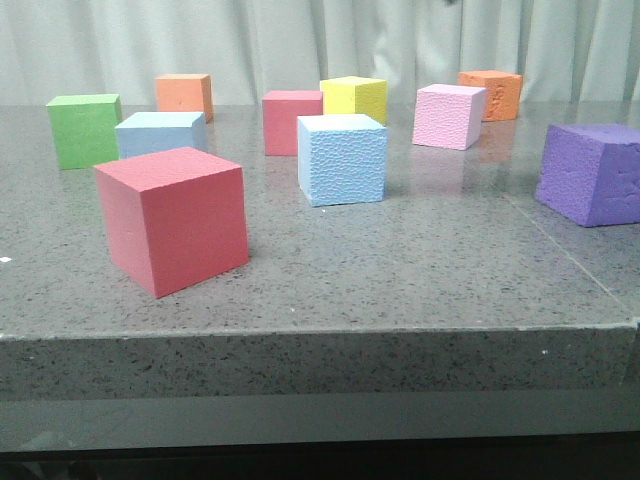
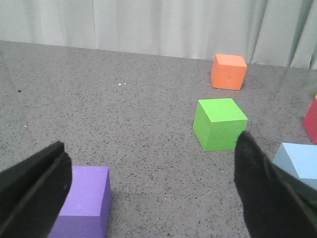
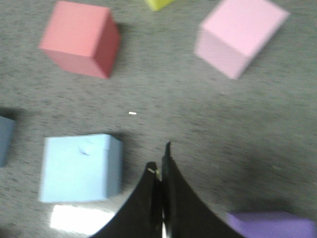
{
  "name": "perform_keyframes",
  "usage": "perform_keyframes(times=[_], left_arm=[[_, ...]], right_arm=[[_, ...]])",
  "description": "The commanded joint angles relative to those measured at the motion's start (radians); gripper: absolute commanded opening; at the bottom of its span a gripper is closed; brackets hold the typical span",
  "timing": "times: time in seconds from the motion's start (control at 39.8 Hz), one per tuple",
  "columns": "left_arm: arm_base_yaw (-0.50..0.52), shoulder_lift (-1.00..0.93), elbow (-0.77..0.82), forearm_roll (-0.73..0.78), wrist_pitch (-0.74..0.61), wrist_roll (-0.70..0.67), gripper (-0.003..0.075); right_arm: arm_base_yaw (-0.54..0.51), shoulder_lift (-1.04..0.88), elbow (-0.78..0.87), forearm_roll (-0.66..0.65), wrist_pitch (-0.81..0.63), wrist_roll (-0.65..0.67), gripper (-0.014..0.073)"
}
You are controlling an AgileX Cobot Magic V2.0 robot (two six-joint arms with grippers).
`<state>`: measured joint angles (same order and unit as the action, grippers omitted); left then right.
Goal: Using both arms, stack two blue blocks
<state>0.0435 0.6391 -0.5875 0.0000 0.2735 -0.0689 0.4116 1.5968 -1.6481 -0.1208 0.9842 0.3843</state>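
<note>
Two blue blocks stand on the grey table. The pebbly one (image 1: 341,158) is near the middle, and the smoother one (image 1: 160,133) is further left behind a large red cube. No arm shows in the front view. My left gripper (image 2: 152,141) is open over bare tabletop, and a corner of a blue block (image 2: 297,161) shows past one finger. My right gripper (image 3: 161,156) is shut on nothing. It hovers just beside a light blue block (image 3: 79,167), apart from it. That view is blurred.
A big red cube (image 1: 172,218) is at the front left and a purple cube (image 1: 592,172) at the right. Green (image 1: 84,129), orange (image 1: 184,95), red (image 1: 292,121), yellow (image 1: 354,98), pink (image 1: 449,115) and orange (image 1: 491,93) cubes line the back. A purple cube (image 2: 81,201) lies by my left finger.
</note>
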Motion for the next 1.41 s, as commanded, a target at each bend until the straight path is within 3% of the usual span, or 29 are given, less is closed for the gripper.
perform_keyframes(times=[0.0,0.18,0.4,0.93,1.21,1.38], left_arm=[[-0.005,0.005,-0.038,-0.008,-0.077,-0.001,0.0635],[-0.005,0.005,-0.038,-0.008,-0.077,-0.001,0.0635],[-0.005,0.005,-0.038,-0.008,-0.077,-0.001,0.0635],[-0.005,0.005,-0.038,-0.008,-0.081,-0.001,0.0635],[-0.005,0.011,-0.054,-0.012,-0.121,-0.001,0.0615],[-0.089,0.088,-0.162,-0.014,-0.104,-0.001,0.0616]], right_arm=[[-0.058,-0.138,0.069,-0.017,-0.031,-0.062,-0.0062],[-0.175,-0.294,0.253,0.003,-0.073,-0.097,-0.0062],[-0.296,-0.517,0.496,0.121,-0.145,-0.210,-0.0062],[-0.295,-1.150,1.152,0.090,-0.560,-0.258,-0.0067],[-0.295,-1.287,1.244,0.090,-0.617,-0.258,-0.0067],[-0.295,-1.287,1.244,0.090,-0.631,-0.258,-0.0067]])
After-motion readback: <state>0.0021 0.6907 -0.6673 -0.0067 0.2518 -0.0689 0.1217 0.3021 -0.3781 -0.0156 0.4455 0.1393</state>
